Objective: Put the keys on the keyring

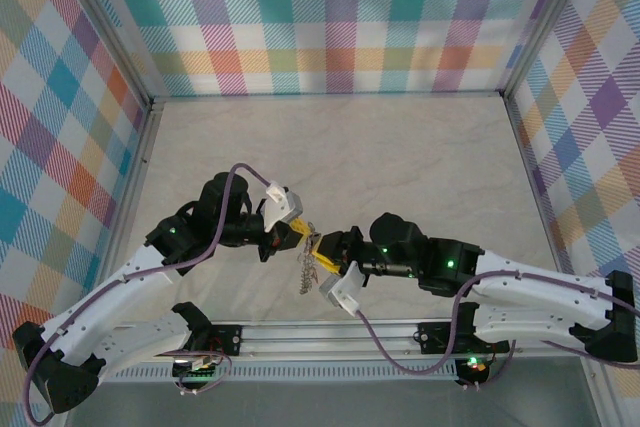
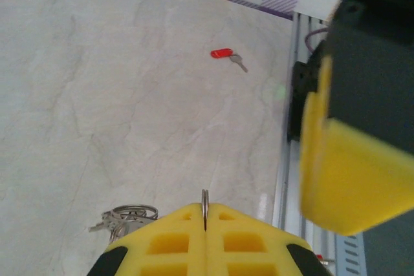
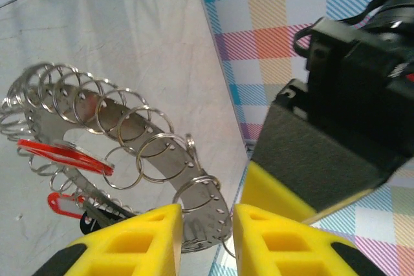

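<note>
The keyring (image 3: 129, 127) is a grey perforated metal band strung with several split rings. It hangs above the table between the two grippers (image 1: 303, 269). Two red-headed keys (image 3: 65, 153) hang on its rings. My left gripper (image 2: 205, 210) is shut on one thin ring (image 2: 205, 198) of the keyring, seen edge-on. My right gripper (image 3: 207, 214) is open, its yellow fingers (image 3: 149, 237) on either side of the band's end. One loose key (image 2: 223, 54) with a red head lies on the table farther off. In the top view the left gripper (image 1: 297, 231) and the right gripper (image 1: 322, 250) meet tip to tip.
The marble-look table (image 1: 340, 147) is walled by plaid panels (image 1: 330, 17) on three sides. A metal rail (image 1: 300, 332) runs along the near edge beneath both arms. The right gripper's yellow finger (image 2: 349, 179) looms close in the left wrist view.
</note>
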Controlling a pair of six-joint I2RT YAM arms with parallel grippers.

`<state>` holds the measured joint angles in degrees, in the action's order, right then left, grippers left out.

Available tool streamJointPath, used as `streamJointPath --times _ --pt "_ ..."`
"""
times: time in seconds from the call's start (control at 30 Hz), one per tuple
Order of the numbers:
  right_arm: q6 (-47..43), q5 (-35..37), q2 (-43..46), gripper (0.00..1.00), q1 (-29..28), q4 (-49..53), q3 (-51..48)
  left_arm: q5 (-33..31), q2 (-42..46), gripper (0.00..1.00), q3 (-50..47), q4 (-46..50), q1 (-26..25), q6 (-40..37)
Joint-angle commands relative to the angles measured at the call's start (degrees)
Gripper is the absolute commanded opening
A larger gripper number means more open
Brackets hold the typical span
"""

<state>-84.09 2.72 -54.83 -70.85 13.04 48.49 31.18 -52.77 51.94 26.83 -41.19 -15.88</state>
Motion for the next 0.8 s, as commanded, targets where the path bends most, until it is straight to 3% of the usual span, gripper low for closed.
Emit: streamJointPath --times 0.0,0.27,0.77 --pt "3.58 -1.27 1.68 0.27 0.15 0.78 1.38 -2.34 0.27 0.00 0.11 -3.16 -0.60 2.96" --pt "4.26 -0.82 0.61 0.32 0.92 -0.98 -0.83 -1.44 0.84 0.00 -0.08 -3.80 -0.65 2.79" --pt "7.93 -2.26 0.49 0.33 3.92 -8.92 -6.23 -0.83 0.43 0.00 0.63 -3.98 -0.62 2.83"
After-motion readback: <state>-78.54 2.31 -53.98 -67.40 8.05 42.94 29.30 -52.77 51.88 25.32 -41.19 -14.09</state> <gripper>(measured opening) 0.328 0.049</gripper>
